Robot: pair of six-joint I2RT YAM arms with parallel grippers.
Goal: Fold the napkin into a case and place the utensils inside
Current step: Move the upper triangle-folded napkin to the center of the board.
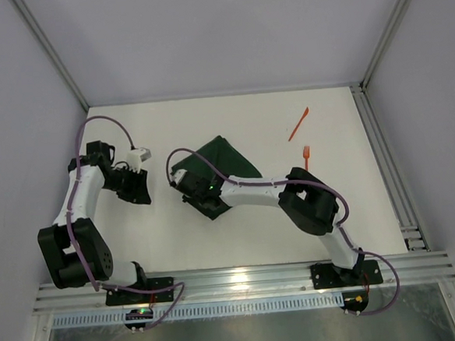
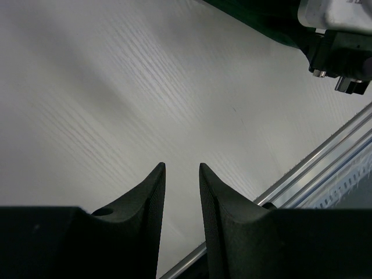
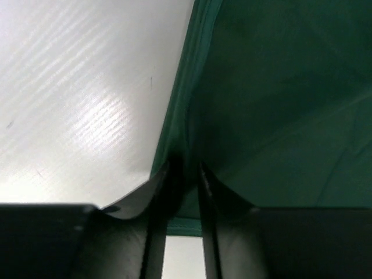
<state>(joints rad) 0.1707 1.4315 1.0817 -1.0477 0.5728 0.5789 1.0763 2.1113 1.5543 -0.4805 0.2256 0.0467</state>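
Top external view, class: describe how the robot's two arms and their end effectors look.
Both arms have white links with chunky black joint housings. A purple cable loops along each. The left end effector and the right end effector are black, with straight, tapered fingers.

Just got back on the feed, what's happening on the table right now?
The right gripper is pinching the edge of the dark green napkin, which lies partly folded near the table's middle. The left gripper hovers over bare table to the napkin's left, fingers slightly apart and holding nothing. The orange fork and orange knife lie untouched to the right, outside the cloth.
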